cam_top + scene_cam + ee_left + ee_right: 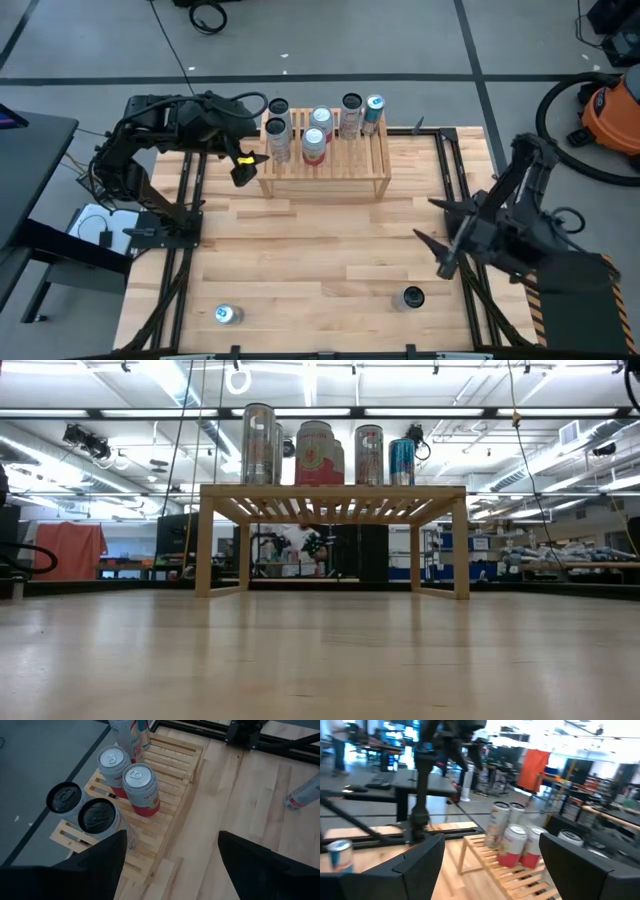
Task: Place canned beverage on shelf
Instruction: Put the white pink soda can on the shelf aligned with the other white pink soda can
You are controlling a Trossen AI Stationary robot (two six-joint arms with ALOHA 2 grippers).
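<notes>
The light wooden shelf point(325, 170) stands at the table's far middle, its legs on the tabletop. Several cans point(314, 145) stand upright on its slatted top point(165, 775). Two more cans stand on the table near its front edge, one at the left point(228, 314) and one at the right point(412, 298). My left gripper point(245, 165) hovers open above the shelf's left end, pointing slantwise down, with nothing between its fingers point(100, 860). My right gripper point(440, 238) stands open over the table's right side, level, facing the shelf point(520, 870), and holds nothing.
Black frame rails point(455, 170) run along the table's left and right sides. The middle of the tabletop point(320, 250) between shelf and loose cans is bare wood. An orange vacuum point(615, 110) and hose lie on the floor beyond the far right corner.
</notes>
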